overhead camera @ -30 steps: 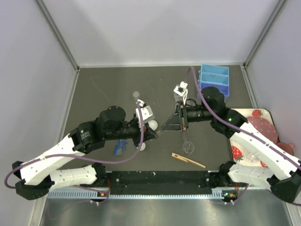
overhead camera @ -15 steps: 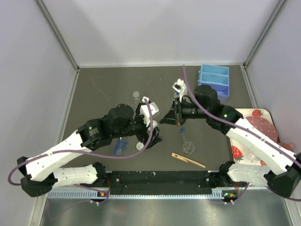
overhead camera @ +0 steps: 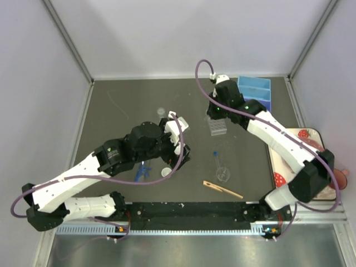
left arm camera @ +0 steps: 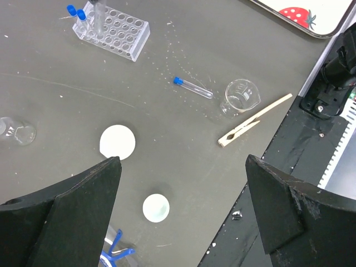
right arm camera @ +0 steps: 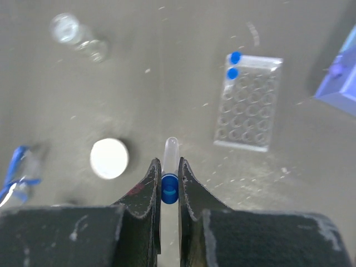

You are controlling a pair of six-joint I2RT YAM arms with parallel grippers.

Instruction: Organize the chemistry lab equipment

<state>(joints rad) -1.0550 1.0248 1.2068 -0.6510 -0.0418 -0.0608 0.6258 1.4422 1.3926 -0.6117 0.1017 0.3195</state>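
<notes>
Two racked tubes (left arm camera: pixel 78 12) stand in rack (right arm camera: pixel 248 114). Right gripper (right arm camera: pixel 169 178) clamped on held tube (right arm camera: pixel 170 151), near rack, not yet slotted. Loose tube (left arm camera: pixel 192 87) lies on bench beside beaker (left arm camera: pixel 242 95). Left gripper (left arm camera: pixel 182 160) spread wide, empty. Dishes (left arm camera: pixel 117 141), wooden clip (left arm camera: pixel 255 120), tweezers (left arm camera: pixel 114 253) look unsorted; most work remains.

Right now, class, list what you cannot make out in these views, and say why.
Blue tweezers: left wrist view, cut by the bottom edge.
Small glass vessel: right wrist view, blurred; contents unclear.
Strawberry tray: top view, crossed by the right arm.
Held tube: top view, hidden beneath the right arm.
</notes>
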